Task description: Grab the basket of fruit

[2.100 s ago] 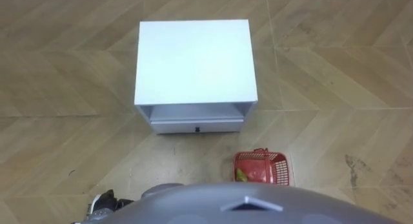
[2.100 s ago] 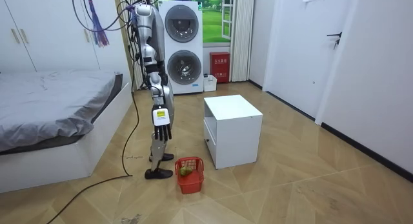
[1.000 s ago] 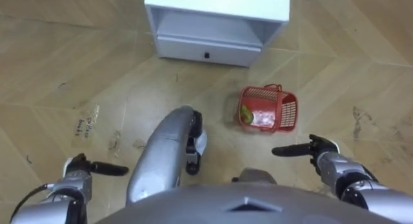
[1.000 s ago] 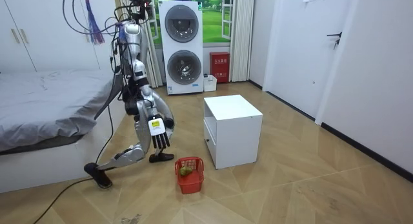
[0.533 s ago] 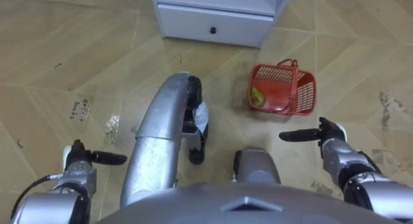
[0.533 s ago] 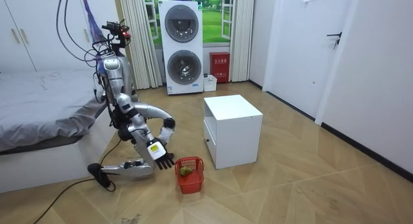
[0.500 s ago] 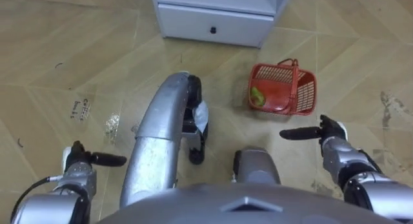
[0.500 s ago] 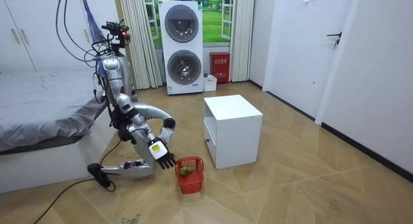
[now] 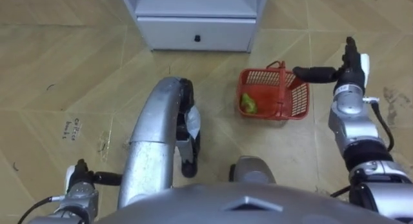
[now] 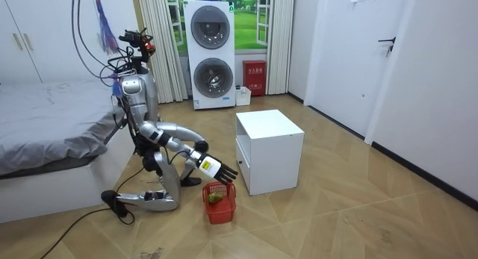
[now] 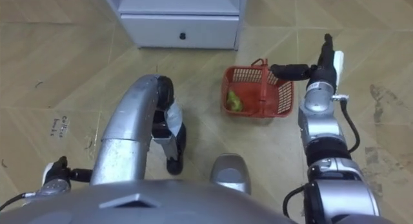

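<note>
1. Left hand (image 9: 80, 180): low nr floor, fingers look straight, empty; leave idle.
2. Fruit basket (image 9: 298, 99): on floor, off cabinet (image 9: 193, 20) front's right end; handle (image 9: 282, 88) upright.
3. Right hand (image 9: 349, 74): fingers straight, empty, beside basket's right rim. Slide fingers under handle, then curl.

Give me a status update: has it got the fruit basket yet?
Right hand open over right rim of red basket, not gripping. Left hand open, low, idle. Basket on floor, green fruit inside, handle up. White cabinet beyond, not blocking.
</note>
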